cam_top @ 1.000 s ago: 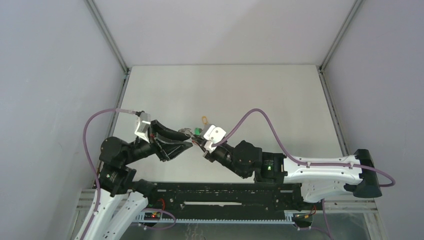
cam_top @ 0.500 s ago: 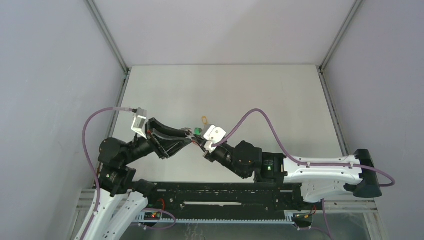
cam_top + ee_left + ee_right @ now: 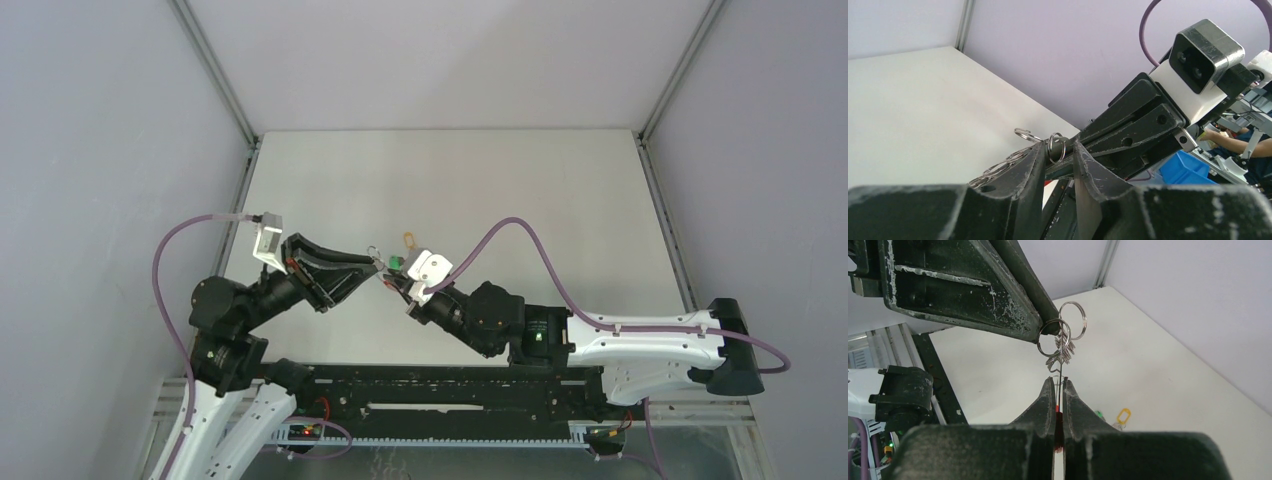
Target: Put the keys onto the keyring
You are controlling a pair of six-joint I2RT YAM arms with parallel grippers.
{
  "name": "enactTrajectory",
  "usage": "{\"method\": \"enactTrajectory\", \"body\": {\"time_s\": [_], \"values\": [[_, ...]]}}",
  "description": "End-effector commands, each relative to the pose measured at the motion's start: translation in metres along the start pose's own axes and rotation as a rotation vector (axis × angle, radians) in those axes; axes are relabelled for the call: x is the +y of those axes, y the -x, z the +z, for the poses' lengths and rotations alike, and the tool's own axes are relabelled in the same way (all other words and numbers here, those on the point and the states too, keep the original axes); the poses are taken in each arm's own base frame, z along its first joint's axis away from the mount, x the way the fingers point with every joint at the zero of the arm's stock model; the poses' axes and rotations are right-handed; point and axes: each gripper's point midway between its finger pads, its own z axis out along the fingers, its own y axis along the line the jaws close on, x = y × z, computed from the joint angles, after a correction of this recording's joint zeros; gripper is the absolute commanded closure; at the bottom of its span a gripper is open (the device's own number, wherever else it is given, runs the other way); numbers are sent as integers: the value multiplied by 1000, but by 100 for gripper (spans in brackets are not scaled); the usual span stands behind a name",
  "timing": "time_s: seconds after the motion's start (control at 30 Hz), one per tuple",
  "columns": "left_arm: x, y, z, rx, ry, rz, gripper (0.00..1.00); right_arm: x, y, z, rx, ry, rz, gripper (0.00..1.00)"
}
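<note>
My right gripper is shut on the keyring's red section, held off the table. The keyring runs up from its tips as a thin wire ending in a cluster of small silver loops. My left gripper meets it head-on, its fingers a little apart with one small loop between the fingertips, against the left finger. More loops lie along that finger. The two keys rest on the table beyond the grippers: a green head and a yellow head. From above, the left gripper and right gripper nearly touch.
The white table is walled by grey panels left, right and back. A purple cable arcs over the right arm. The black rail with the arm bases runs along the near edge.
My left gripper has shifted slightly away from the near edge and its jaws have narrowed around the keyring's loops. The right gripper has held still with the keyring.
</note>
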Motion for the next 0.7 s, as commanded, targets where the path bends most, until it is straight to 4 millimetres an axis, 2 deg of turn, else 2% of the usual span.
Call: {"method": "enactTrajectory", "body": {"time_s": [0.0, 0.23, 0.43, 0.5, 0.67], "values": [[-8, 17, 0, -40, -1, 38, 69, 5, 18, 0, -60, 11, 27, 100], [-4, -7, 0, 46, -38, 10, 71, 3, 18, 0, -61, 3, 23, 100], [-2, -6, 1, 44, -30, 13, 74, 4, 16, 0, -56, 3, 25, 100], [-1, -6, 2, 47, -29, 12, 79, 5, 16, 1, -58, 4, 25, 100], [5, -2, 2, 34, 15, 31, 98, 6, 14, 2, -52, 5, 22, 100]]}}
